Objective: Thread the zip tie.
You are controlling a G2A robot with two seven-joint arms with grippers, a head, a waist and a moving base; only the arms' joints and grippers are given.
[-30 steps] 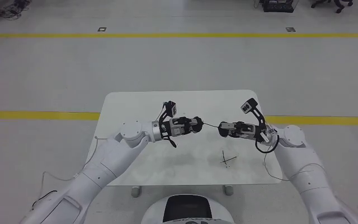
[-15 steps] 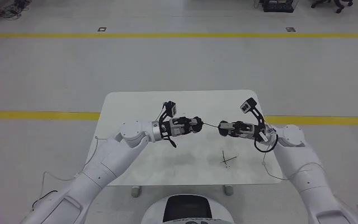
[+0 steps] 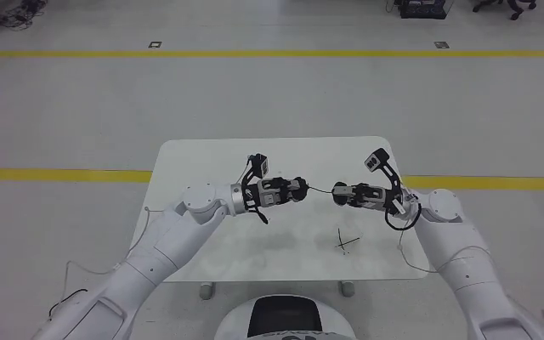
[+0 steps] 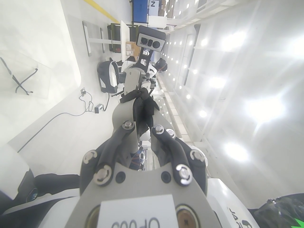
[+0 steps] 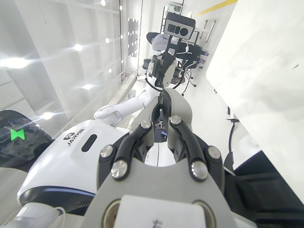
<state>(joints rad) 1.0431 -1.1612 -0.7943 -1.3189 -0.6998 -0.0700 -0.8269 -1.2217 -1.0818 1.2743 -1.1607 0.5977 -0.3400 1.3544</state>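
Left gripper (image 3: pixel 303 189) clamped narrow on one end of the zip tie (image 3: pixel 319 190), right gripper (image 3: pixel 336 192) pinched shut on the other end. Tie spans the gap between them, up over the middle of the table (image 3: pixel 212 161). Can't tell which end is the head. Step looks like a regrasp: right has just closed on its end, left opens next to let go. Count: two grippers, one held tie, two spare ties (image 3: pixel 344 240) crossed on the table near the right arm.
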